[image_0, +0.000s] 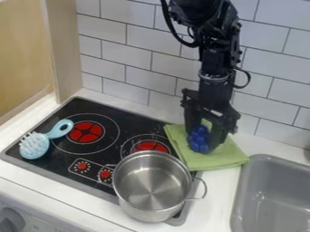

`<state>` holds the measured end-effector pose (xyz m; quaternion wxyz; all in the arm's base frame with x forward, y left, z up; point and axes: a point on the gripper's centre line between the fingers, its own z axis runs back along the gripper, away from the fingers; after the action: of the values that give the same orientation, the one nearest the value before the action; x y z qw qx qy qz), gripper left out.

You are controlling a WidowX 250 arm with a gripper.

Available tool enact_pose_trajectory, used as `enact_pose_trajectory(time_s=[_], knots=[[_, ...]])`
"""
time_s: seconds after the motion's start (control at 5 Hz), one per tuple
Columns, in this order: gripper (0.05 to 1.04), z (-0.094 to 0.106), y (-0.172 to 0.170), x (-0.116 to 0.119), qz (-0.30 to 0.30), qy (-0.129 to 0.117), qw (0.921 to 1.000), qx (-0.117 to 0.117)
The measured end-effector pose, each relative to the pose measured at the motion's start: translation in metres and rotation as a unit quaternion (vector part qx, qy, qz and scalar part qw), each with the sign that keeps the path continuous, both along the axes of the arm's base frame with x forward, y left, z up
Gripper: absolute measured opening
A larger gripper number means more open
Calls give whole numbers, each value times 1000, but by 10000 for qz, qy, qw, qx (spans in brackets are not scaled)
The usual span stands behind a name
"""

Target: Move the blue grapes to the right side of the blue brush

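Blue grapes (pixel 198 139) sit within the pincer (pixel 205 143) over the green cloth (pixel 230 156); whether it grips them I cannot tell. Best to confirm a firm, gentle hold, lift straight up without dragging cloth, clear the steel pot (pixel 151 186), then lower softly just right of the brush (pixel 35 145).
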<state>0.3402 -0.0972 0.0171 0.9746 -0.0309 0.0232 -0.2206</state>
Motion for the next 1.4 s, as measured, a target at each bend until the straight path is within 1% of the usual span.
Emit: enact_pose_trajectory(time_s=[0.2, 0.4, 0.6, 0.8, 1.0, 1.2, 1.4], knots=[[676, 8, -2, -2, 19, -89, 9999, -95], [591, 23, 0, -3, 57, -257, 9995, -150], [581, 36, 3, -15, 87, -361, 9991, -207], [580, 50, 5, -32, 136, -425, 9985, -303], [519, 63, 27, -44, 372, -533, 9973, -338], [518, 68, 46, -58, 567, -557, 9962, -355], [518, 78, 74, -64, 952, -696, 9924, -362]])
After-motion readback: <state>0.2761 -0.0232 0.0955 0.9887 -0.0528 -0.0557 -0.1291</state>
